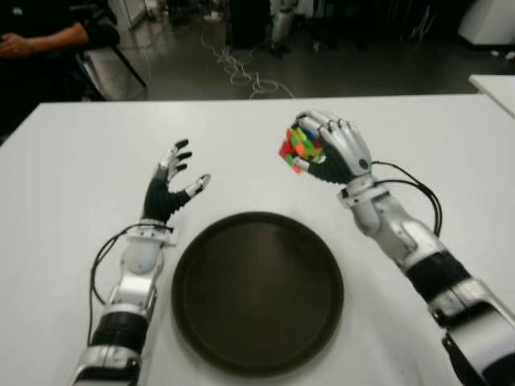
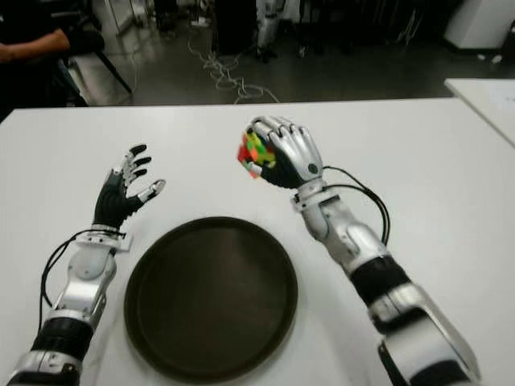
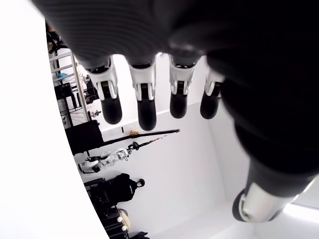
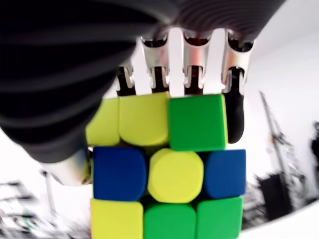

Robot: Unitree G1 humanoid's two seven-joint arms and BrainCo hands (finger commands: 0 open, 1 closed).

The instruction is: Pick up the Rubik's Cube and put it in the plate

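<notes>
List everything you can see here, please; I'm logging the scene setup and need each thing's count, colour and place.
Rubik's Cube: one, multicoloured (yellow, green, blue, orange faces show), held in the right hand above the table, beyond the plate's far right rim.
Plate: one, dark brown, round, on the table between the two arms, nothing in it.
Table: one, white, fills the foreground.
Second table: one, white, corner at the far right.
Cables: a light-coloured tangle on the dark floor beyond the table.
Person: one, arm in dark clothing, far left.
Left hand: fingers spread, holds nothing, left of the plate.
Right hand: curled around the cube.
</notes>
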